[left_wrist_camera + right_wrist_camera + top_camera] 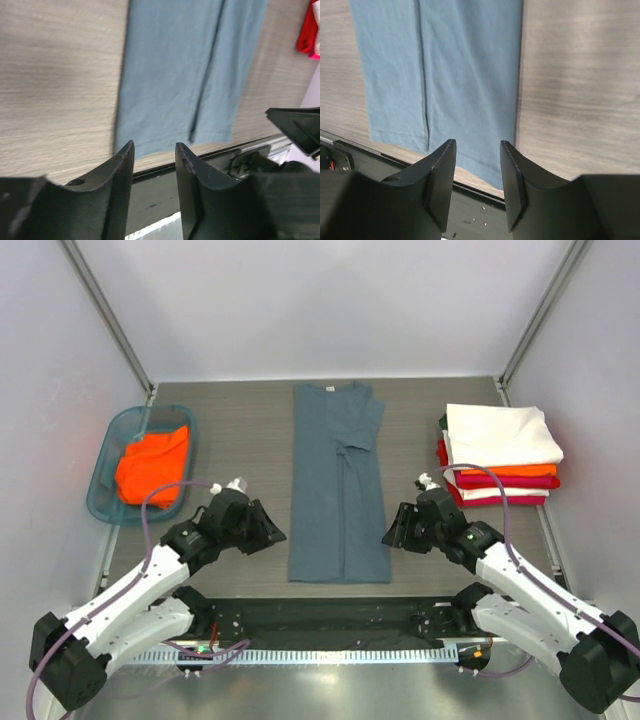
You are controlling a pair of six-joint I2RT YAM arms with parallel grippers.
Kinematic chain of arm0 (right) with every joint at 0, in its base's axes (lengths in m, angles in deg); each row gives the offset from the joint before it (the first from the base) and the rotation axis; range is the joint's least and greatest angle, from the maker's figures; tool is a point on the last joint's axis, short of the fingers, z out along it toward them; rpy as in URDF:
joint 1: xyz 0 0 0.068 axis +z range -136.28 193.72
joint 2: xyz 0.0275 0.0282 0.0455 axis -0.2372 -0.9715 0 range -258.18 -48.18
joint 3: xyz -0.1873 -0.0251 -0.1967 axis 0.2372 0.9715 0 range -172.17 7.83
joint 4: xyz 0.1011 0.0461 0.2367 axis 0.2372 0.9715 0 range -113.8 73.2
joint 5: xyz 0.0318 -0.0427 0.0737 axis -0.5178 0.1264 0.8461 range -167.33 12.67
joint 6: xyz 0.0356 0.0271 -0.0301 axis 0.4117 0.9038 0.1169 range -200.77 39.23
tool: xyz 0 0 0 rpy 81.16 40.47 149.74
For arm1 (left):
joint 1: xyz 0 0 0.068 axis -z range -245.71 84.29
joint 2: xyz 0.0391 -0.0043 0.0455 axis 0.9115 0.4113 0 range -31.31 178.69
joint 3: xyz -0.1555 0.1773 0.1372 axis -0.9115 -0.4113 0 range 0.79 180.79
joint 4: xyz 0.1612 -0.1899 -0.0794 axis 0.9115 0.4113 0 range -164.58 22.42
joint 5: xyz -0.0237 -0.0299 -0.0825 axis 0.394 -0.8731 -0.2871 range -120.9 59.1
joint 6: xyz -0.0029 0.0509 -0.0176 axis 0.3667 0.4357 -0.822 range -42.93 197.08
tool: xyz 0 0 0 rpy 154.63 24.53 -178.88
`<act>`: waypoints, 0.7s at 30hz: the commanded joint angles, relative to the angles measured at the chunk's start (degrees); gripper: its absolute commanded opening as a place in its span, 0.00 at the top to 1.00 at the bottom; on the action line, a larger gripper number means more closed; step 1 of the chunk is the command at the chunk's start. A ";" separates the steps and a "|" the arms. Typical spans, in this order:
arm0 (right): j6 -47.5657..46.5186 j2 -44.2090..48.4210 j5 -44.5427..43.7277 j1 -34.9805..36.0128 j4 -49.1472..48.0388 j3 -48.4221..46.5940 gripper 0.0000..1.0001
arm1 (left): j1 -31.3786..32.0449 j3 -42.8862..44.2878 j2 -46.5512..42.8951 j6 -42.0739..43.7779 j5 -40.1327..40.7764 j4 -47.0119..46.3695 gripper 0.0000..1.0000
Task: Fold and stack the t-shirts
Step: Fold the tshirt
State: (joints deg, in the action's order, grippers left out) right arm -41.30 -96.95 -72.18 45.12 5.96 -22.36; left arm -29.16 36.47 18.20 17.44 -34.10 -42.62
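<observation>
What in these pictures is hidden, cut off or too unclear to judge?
Top view: the white shirt covers the stack below; its shirt count is unclear.
Top view: the orange shirt is bunched in the basket; its shape is unclear.
Wrist views: the top edge cuts off the blue-grey shirt; the left view is blurred.

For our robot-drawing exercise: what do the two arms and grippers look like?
The left arm and right arm have white shells, black joints and bases, each with a mauve cable. The left gripper and right gripper are black, with two tapering fingers.
</observation>
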 commanded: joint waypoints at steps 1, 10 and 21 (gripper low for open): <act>2.99 0.70 1.09 0.94 1.00 1.54 0.53 | 1.14 -3.50 -1.35 -2.85 -2.33 -0.94 0.58; 7.20 1.84 1.88 3.23 5.31 6.72 0.52 | 7.64 -8.17 2.51 -5.75 -1.81 -4.10 0.52; 9.23 2.63 2.32 3.50 3.82 10.42 0.58 | 8.97 -12.48 6.99 -6.72 -5.76 -11.22 0.57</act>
State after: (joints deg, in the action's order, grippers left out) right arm -33.46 -94.44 -70.56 48.24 11.38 -12.13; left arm -20.70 24.19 24.24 11.41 -37.62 -49.00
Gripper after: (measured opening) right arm 0.426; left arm 0.435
